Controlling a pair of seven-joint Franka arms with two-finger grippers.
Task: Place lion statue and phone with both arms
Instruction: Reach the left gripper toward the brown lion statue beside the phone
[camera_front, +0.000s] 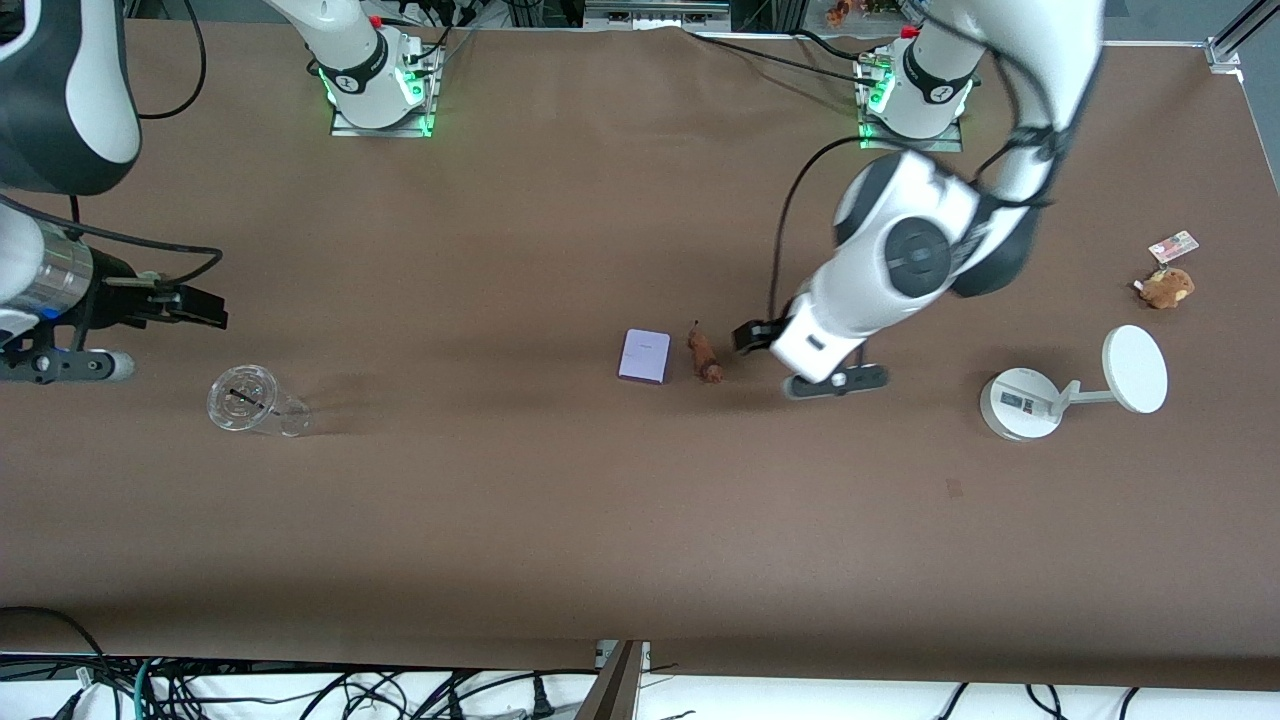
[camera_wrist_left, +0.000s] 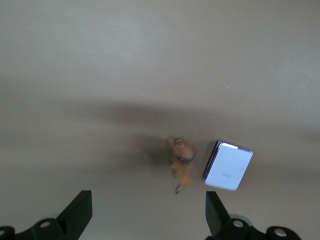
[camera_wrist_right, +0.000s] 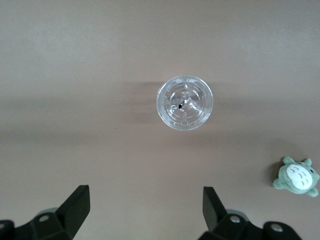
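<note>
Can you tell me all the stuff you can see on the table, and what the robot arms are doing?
phone: one, lavender, mid-table.
lion statue: one, reddish-brown, beside the phone.
clear cup: one, see-through, toward the right arm's end.
white stand: one, white with a round disc, toward the left arm's end.
brown plush: one, with a tag, farther from the camera than the stand.
grey-green plush: one, on the table.
left gripper: open, empty, over the table beside the lion statue.
right gripper: open, empty, moving above the table near the cup.

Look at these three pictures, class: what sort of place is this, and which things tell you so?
Most likely a robotics lab. Two bolted-down arms work a brown-covered table; cables trail along its edge; unrelated test props lie scattered: a phone, a lion statue, a clear cup.
</note>
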